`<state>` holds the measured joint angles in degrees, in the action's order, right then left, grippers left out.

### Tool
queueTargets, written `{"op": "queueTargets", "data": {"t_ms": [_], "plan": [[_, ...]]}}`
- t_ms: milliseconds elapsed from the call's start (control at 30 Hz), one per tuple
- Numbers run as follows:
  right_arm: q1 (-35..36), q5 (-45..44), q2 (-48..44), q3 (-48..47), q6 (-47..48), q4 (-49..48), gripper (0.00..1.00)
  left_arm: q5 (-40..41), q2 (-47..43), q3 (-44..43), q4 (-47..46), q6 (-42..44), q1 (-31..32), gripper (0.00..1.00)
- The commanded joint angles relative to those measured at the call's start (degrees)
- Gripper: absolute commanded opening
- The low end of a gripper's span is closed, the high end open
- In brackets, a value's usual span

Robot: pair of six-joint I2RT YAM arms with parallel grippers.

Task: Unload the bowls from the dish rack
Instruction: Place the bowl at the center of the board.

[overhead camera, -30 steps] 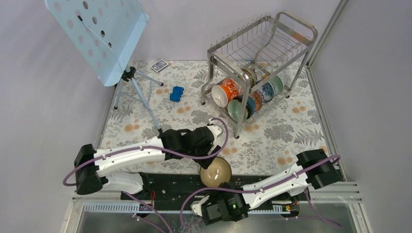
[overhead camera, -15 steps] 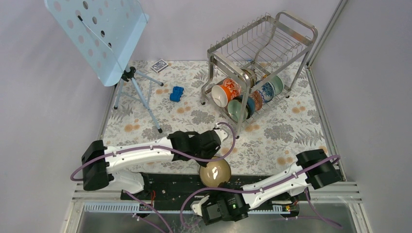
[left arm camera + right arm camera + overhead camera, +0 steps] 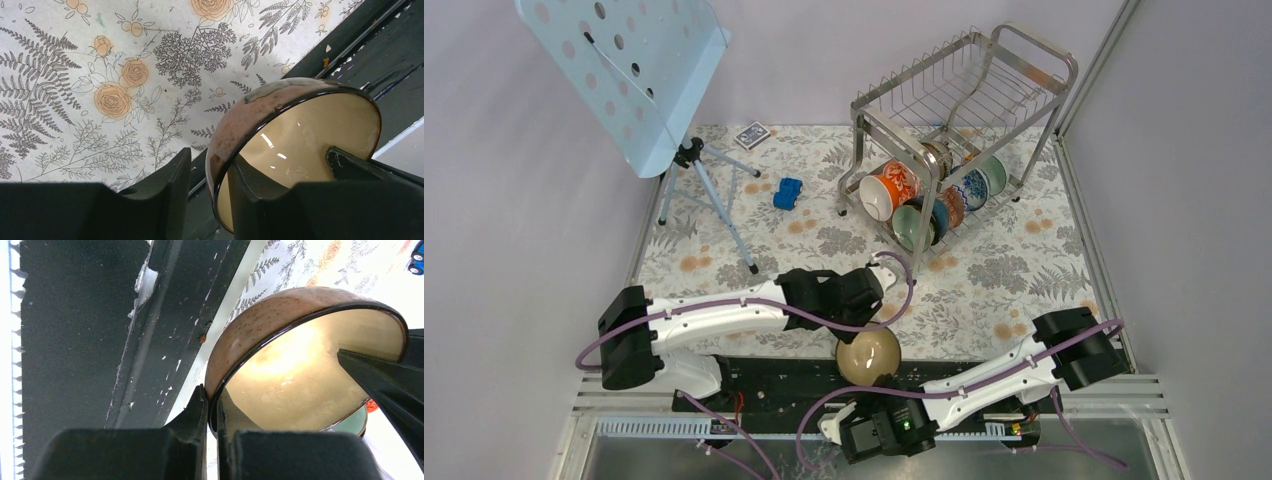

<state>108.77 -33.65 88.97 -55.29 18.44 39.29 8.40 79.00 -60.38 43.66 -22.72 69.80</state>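
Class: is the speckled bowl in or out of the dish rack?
Out. The speckled bowl is at the near edge, apart from the dish rack.

Speckled bowl (image 3: 280, 315): glazed ceramic, glossy, cream inside (strong highlights). Dish rack (image 3: 964, 95): bright steel wire, shiny. Table cover (image 3: 75, 100): floral print, smooth, matt. Music stand (image 3: 624, 70): pale blue perforated sheet, matt.

Dish rack (image 3: 959, 140): far right; I see several bowls (image 3: 929, 205) on its lower tier.
Speckled bowl (image 3: 868, 355): near edge, centre; my left gripper (image 3: 871, 318) at its far rim.
Music stand (image 3: 624, 70): far left.
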Motion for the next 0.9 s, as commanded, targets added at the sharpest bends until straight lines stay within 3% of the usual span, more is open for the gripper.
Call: {"op": "queueTargets", "data": {"t_ms": [0,167,433,467,633,867], "plan": [[0.49,-6.51,-2.52,-0.65,1.07,-0.86,0.00,1.08,0.14,-1.35,-0.75,-0.10,0.46,0.32],[0.56,-6.64,-2.51,-0.55,1.08,-1.15,0.00,0.02,0.10,-1.00,-1.42,0.07,0.83,0.00],[0.53,-7.62,-2.95,-1.52,-0.33,-2.44,0.00,-1.06,-2.08,0.27,-4.94,-1.50,0.95,0.00],[0.52,-7.67,-2.93,-1.82,-0.67,-2.46,0.05,-0.76,-2.52,0.68,-5.43,-1.86,0.95,0.00],[0.56,-7.23,-3.05,-2.71,-2.65,-2.36,0.48,-0.14,-4.64,3.15,-8.19,-4.15,0.95,0.00],[0.50,-6.06,-4.07,-4.01,-4.99,-3.15,0.83,2.93,-6.51,3.67,-8.38,-6.39,0.95,0.00]]}}
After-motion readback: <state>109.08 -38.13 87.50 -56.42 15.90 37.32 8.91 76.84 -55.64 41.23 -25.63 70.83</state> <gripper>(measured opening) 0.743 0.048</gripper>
